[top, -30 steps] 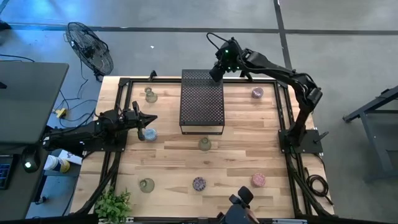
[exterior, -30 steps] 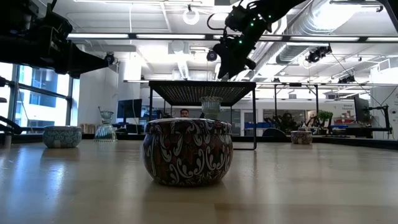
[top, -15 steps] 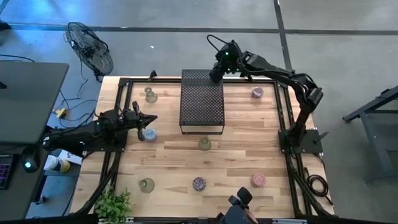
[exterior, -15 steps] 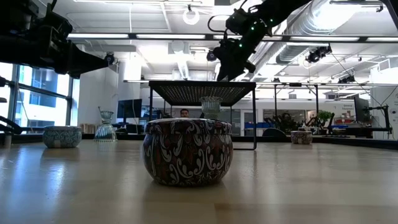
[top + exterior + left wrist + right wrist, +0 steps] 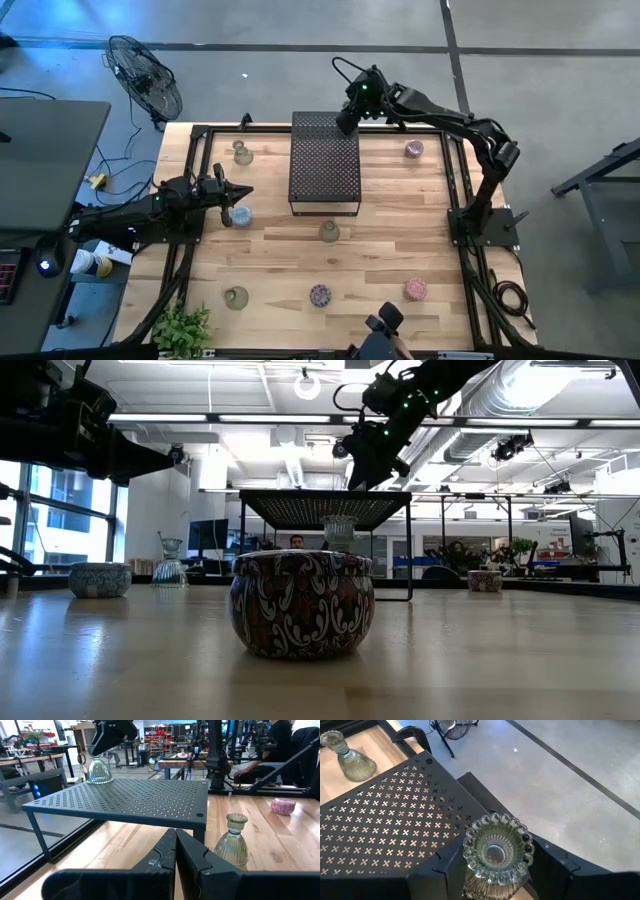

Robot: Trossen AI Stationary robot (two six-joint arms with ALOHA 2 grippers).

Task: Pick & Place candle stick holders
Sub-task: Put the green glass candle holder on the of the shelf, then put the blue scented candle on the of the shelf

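Observation:
My right gripper (image 5: 345, 120) is at the far right corner of the black perforated stand (image 5: 325, 165), part open around a clear glass holder with a beaded rim (image 5: 497, 851). My left gripper (image 5: 240, 192) is shut and empty, hovering just beyond a pale blue holder (image 5: 241, 215) at the table's left. Other holders stand on the table on their bases: greenish ones (image 5: 241, 152) (image 5: 329, 232) (image 5: 236, 297), a purple patterned one (image 5: 320, 295) and pink ones (image 5: 413, 150) (image 5: 415, 290). My right gripper has the clear holder's upper part between its two fingers (image 5: 451, 865), one on each side just under the beaded rim (image 5: 470, 837). The fingers come from above, slanting down. The holder is upright, and in the left wrist view its foot (image 5: 99, 780) seems to stand on the stand's top.
The black stand sits at the table's far middle, with open space under its top. A black frame rail (image 5: 190, 200) runs along the table's sides. A potted plant (image 5: 182, 330) is at the near left corner. Bare wood lies between the scattered holders.
My right gripper has shifted a little toward the table's left over the stand's corner around the clear holder, then kept still.

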